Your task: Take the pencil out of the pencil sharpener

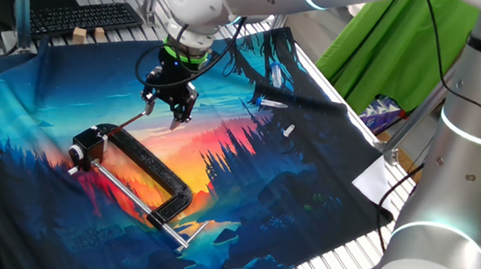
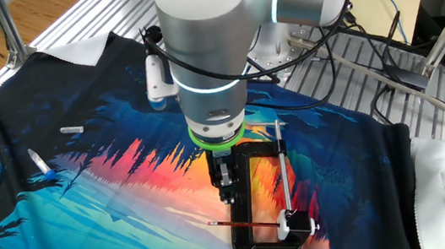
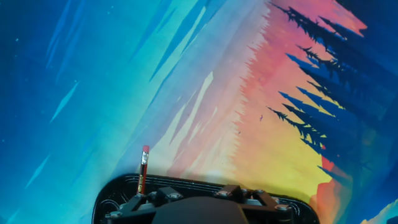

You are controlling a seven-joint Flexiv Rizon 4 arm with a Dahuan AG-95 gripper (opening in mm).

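Observation:
The pencil (image 1: 130,122) is a thin reddish-brown stick lying low over the cloth. One end is in the small black pencil sharpener (image 1: 87,145), which sits at the screw end of a large black C-clamp (image 1: 149,171). Both show in the other fixed view: the pencil (image 2: 243,224) and the sharpener (image 2: 290,221). My gripper (image 1: 170,106) hovers just above the pencil's free end, jaws apart and empty; it also shows in the other fixed view (image 2: 228,193). In the hand view the pencil (image 3: 143,171) points up with a pink eraser tip, left of the black gripper body; my fingertips are hidden there.
The clamp's long silver rod (image 1: 128,192) runs along its open side. Pens and small white pieces (image 1: 272,103) lie on the far part of the printed cloth (image 1: 287,205). A keyboard (image 1: 80,16) and wooden blocks (image 1: 87,35) sit beyond the cloth.

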